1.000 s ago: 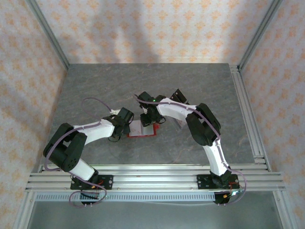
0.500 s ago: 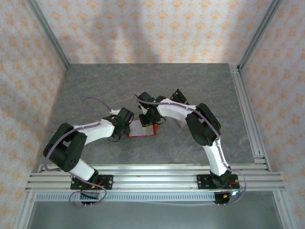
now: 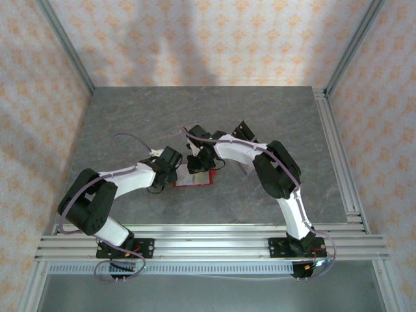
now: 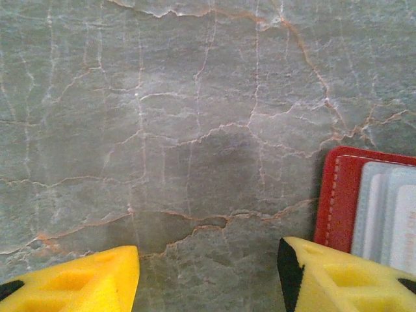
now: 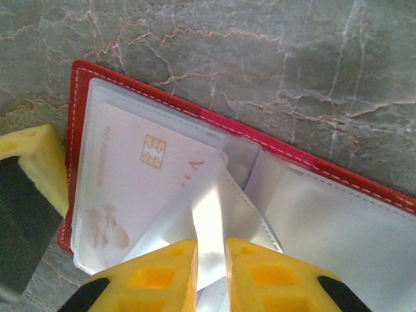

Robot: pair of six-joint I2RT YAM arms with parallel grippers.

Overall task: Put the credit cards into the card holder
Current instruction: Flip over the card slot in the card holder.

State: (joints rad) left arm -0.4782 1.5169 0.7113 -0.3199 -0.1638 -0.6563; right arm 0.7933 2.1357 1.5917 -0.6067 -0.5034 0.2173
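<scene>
My R pincer clenched on clear sleeve of open red wallet, prob. to gap a pocket; chip card sits inside; L pincer released over counter beside wallet, ready to steady.

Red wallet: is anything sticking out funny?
Yes. A pale sheet, card or plastic page, slants up out of the open red wallet instead of lying flat, pinched by the right gripper.
</scene>
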